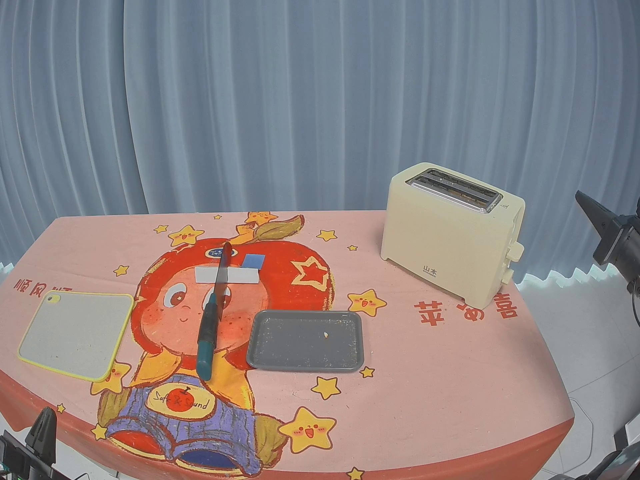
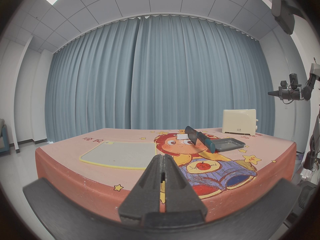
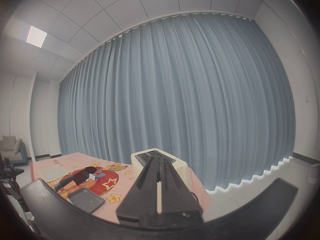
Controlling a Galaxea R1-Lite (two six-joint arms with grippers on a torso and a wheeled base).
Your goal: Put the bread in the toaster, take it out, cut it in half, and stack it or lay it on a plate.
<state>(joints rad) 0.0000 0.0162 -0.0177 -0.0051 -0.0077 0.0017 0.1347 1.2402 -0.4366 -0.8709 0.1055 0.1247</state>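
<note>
The left gripper (image 2: 163, 157) hangs off the table's front-left corner, a little above the height of the table top. Its fingers are pressed almost together with only a thin slit between them, and it grips nothing.

On the table (image 1: 427, 395), a yellow-rimmed cutting board (image 1: 77, 333) lies flat close to the left edge, with one corner near the front edge. To its right and well apart from it, a knife (image 1: 212, 315) lies along the middle of the cloth. Its teal handle points to the front edge, and its blade crosses and rests on a white block (image 1: 241, 275). A small blue tab (image 1: 253, 261) touches the back side of that block.

Just beside the handle but apart from it sits a dark grey tray (image 1: 263, 358), lying level with a pale crumb (image 1: 325, 334) on its floor. A broad stretch of tablecloth lies between the tray, the front edge and the right edge.

The cream toaster (image 1: 453, 235) stands upright at the back-right corner, close to the right edge, with its side controls facing that edge. Its slots (image 1: 455, 190) are open upward; whether bread sits down in them cannot be told.

The right gripper (image 3: 159, 159) is held off the right edge, beyond the toaster and at about the height of its top. Its fingers are closed to a narrow slit and hold nothing.
</note>
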